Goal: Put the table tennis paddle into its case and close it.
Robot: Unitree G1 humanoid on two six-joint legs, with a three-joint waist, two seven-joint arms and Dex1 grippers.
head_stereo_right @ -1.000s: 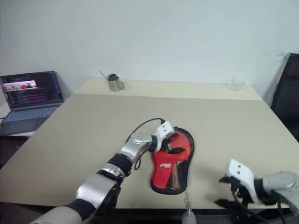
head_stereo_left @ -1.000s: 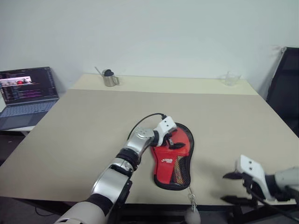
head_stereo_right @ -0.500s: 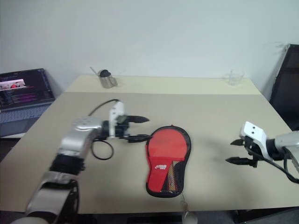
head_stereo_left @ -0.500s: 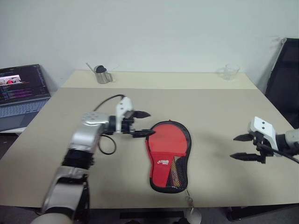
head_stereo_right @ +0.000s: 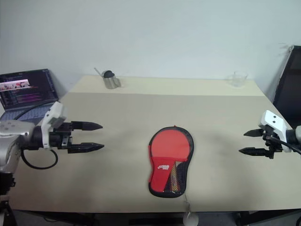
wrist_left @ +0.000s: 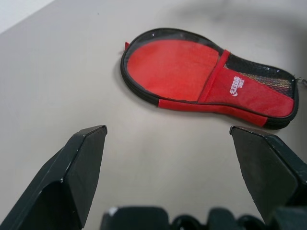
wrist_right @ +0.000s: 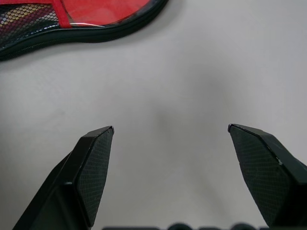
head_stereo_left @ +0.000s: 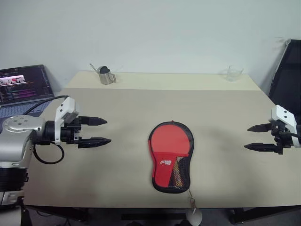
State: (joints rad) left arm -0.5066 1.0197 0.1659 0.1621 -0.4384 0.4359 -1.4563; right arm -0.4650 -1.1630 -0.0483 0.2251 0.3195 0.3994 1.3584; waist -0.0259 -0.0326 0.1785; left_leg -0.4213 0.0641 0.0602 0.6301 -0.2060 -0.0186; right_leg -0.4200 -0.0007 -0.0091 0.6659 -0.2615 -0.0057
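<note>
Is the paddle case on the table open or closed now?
Closed, as far as it shows: the case lies flat, its black zip edge runs unbroken around the rim, and the paddle shows red through the clear side.

Beige table [head_stereo_left: 117, 108], its top in two sections: a broad near part and a paler narrow strip along the far edge. On the far strip, left of centre, a small metal cup [head_stereo_left: 107, 77] holding a dark object, with a thin stick leaning out to the left. On the far strip, toward the right corner, a clear glass [head_stereo_left: 233, 73]. Off the table's left side, an open laptop [head_stereo_left: 22, 88] with a lit screen. At the right edge, a black chair [head_stereo_left: 288, 80]. Behind everything, a plain white wall [head_stereo_left: 155, 33].
</note>
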